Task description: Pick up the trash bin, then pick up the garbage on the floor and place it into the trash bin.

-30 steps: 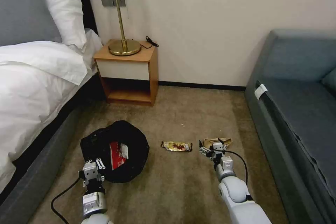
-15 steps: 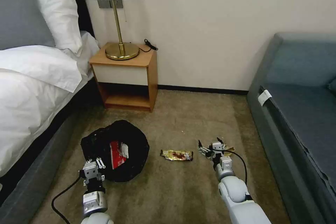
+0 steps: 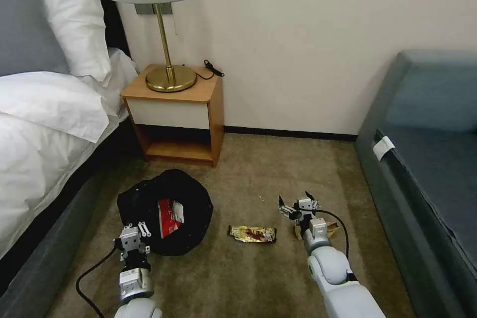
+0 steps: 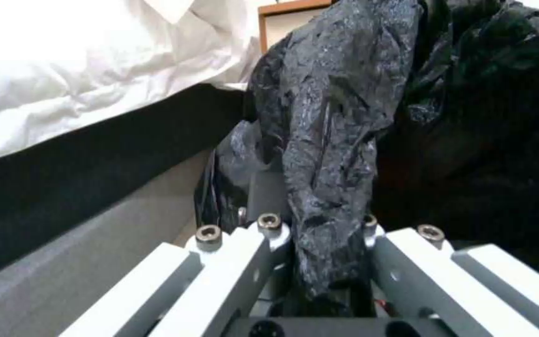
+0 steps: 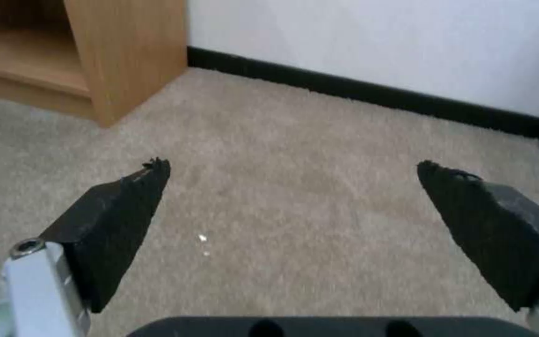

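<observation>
Your left hand (image 3: 133, 234) sits low over the carpet (image 3: 258, 169), forearm reaching forward from the robot's left side, wrist level. In the left wrist view its fingers (image 4: 244, 262) are closed on a fold of the black liner, so it is gripping the trash bin (image 3: 166, 211) by the near rim. The trash bin lies directly ahead of that hand, between the hand and the nightstand (image 3: 174, 114), with the bed (image 3: 39, 159) to its left. A red-white snack bag (image 3: 170, 216) is inside the liner, just beyond the left hand's fingertips.

Your right hand (image 3: 297, 202) is held out in front on the robot's right, forearm angled forward and slightly inward, cable looping off the wrist. Its fingers (image 5: 120, 220) are spread wide with nothing between them; the right wrist view shows bare carpet in the gap and the nightstand corner and the baseboard (image 5: 369, 91) beyond.

The tan paper wad (image 3: 330, 228) lies on the carpet beneath and just behind the right hand, partly covered by the wrist. The hand does not touch it. The gold-brown candy wrapper (image 3: 252, 234) lies flat on the carpet to the left of the right hand, between the two hands, apart from both and from the trash bin.

The sofa (image 3: 427, 159) stands to the right of the right hand, well apart. The lamp (image 3: 159, 25) stands on the nightstand.
</observation>
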Controlling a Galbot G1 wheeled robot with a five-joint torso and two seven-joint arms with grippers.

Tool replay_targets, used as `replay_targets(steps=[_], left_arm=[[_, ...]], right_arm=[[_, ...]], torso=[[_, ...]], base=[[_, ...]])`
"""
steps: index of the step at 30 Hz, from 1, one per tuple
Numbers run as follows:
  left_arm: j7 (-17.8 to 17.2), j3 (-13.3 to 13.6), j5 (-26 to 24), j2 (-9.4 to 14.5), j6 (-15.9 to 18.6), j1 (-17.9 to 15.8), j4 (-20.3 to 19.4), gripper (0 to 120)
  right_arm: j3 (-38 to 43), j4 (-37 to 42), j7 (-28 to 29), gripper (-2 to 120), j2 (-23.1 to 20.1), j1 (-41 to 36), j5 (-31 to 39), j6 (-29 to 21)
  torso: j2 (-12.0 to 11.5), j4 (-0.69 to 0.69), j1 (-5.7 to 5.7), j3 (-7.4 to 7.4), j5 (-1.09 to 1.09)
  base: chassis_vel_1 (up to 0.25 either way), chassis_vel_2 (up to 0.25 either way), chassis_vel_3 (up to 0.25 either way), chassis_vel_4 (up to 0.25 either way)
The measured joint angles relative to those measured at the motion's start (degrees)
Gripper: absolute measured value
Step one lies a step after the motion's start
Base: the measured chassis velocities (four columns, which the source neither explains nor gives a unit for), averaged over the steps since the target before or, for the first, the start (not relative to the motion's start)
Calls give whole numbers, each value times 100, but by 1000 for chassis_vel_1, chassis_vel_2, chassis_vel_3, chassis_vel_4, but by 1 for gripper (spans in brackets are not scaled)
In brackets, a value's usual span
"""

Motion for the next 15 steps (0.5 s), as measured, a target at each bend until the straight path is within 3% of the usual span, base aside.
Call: replay_targets(steps=[9,15], left_arm=[[7,-16,-29,18,-48,-194,238,3],[7,-28,-88,-106,14,-328,240,3]], right_arm=[[-400,-26,94,100,-181,398,-8,-226],[-898,-273,106,100,-455,933,176,-397]], torso=[[0,0,0,-1,0],[0,0,0,0,1]], base=[[0,0,0,0],[0,0,0,0]])
